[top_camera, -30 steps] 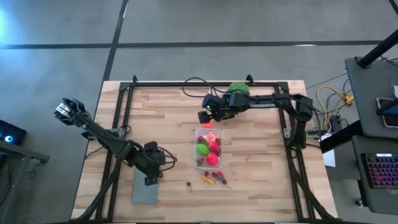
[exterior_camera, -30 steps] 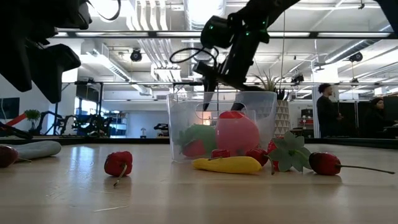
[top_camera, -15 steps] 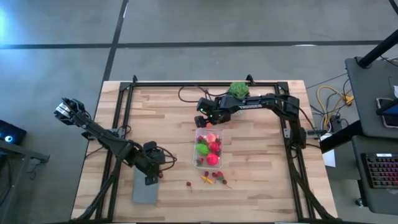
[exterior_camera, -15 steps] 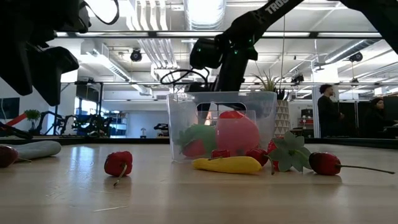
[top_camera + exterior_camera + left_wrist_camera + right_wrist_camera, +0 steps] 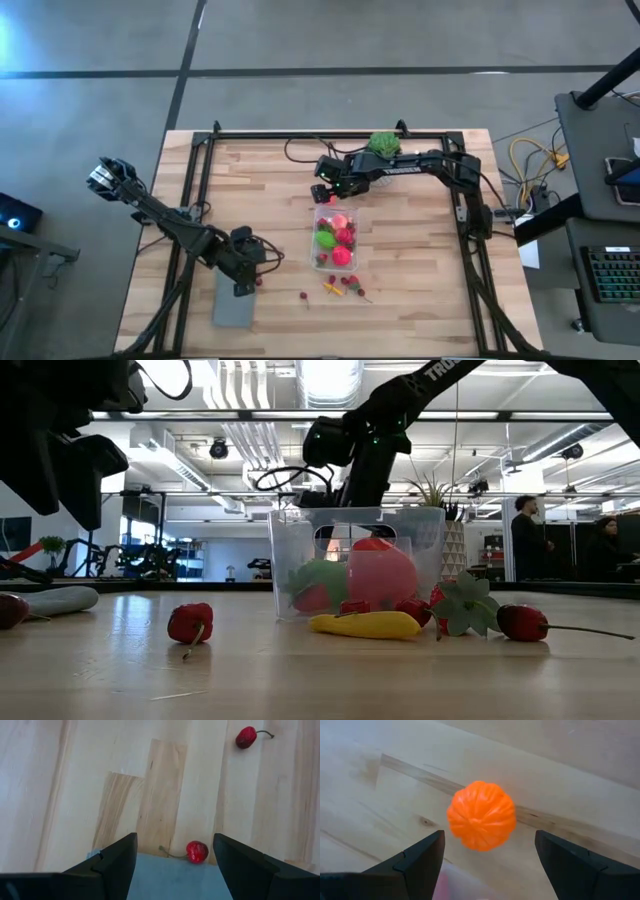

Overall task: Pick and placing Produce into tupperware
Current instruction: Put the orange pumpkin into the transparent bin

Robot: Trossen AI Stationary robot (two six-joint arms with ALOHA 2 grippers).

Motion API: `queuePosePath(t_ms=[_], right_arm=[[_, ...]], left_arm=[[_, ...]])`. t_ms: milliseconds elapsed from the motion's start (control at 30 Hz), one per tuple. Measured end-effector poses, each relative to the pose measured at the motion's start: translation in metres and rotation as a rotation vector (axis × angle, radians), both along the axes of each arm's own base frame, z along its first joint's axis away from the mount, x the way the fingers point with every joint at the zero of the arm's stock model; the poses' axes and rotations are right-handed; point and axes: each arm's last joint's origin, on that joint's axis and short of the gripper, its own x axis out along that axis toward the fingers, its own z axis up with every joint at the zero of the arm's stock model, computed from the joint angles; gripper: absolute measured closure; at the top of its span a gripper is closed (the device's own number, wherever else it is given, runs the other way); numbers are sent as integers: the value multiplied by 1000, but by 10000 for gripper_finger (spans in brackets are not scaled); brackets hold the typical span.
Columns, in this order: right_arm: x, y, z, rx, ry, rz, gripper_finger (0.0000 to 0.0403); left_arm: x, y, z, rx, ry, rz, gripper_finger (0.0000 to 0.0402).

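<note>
- From table level, a yellow banana-like piece (image 5: 366,624) and red berries (image 5: 190,622) lie in front of the tupperware (image 5: 356,565); judging by that, they wait their turn.
- The left gripper (image 5: 243,277), fingers apart and empty, hangs at seven o'clock by the grey rectangle (image 5: 232,304); its wrist view shows a cherry (image 5: 197,852) touching that edge.
- The right gripper (image 5: 327,194) at the tub's twelve o'clock brackets the orange ball (image 5: 481,815), jaws wide, grasping nothing yet.

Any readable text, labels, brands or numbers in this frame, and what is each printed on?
"TRO": partial white lettering on the right arm in the low view; the rest is cut off.
Nothing else readable: the tub, produce and table carry no visible text.
</note>
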Motion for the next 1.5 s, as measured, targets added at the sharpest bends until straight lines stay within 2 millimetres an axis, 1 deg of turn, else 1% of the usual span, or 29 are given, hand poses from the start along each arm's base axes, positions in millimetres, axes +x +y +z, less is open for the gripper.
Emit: queuePosePath(t_ms=[300,767,867,1133,1500], right_arm=[[6,-2,-13,13,20,1,101],[10,-3,-17,-2,26,20,103],[10,-3,-17,-4,26,28,112],[10,-4,-17,-9,29,32,161],[9,-4,-17,-16,34,31,168]], left_arm=[[0,0,-1,4,1,0,155],[-1,1,-2,7,7,0,155],[-1,1,-2,9,7,0,155],[-1,1,-2,12,3,3,155],[-1,1,-2,24,-5,10,155]])
